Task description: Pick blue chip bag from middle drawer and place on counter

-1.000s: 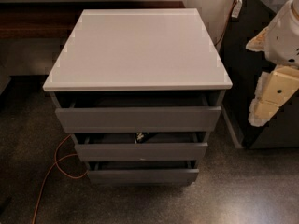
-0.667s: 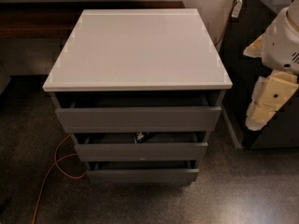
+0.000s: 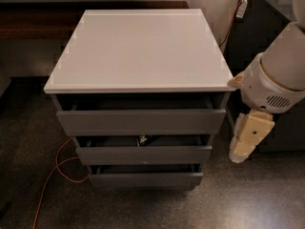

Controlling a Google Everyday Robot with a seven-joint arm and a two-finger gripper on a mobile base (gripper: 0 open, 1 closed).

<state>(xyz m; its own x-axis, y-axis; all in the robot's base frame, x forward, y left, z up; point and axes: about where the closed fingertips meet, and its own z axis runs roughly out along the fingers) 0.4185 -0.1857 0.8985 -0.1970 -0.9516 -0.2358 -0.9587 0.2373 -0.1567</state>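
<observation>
The counter (image 3: 138,51) is a glossy pale grey slab on top of the grey cabinet. Below it three grey drawers stand slightly pulled out. The middle drawer (image 3: 145,155) shows a narrow dark opening. In that gap a small dark thing with a white speck (image 3: 143,139) shows, which looks like a bit of the blue chip bag; the rest is hidden. My gripper (image 3: 238,155) is cream-coloured and hangs down from the white arm (image 3: 276,80) to the right of the cabinet. It is level with the middle drawer, apart from it, and holds nothing I can see.
An orange cable (image 3: 59,168) curls on the speckled floor at the cabinet's lower left. A dark cabinet (image 3: 267,37) stands behind the arm at right. A dark wooden ledge (image 3: 38,20) runs along the back left.
My arm and gripper have moved left and slightly down, closer to the cabinet's right side. The drawers and counter have not changed.
</observation>
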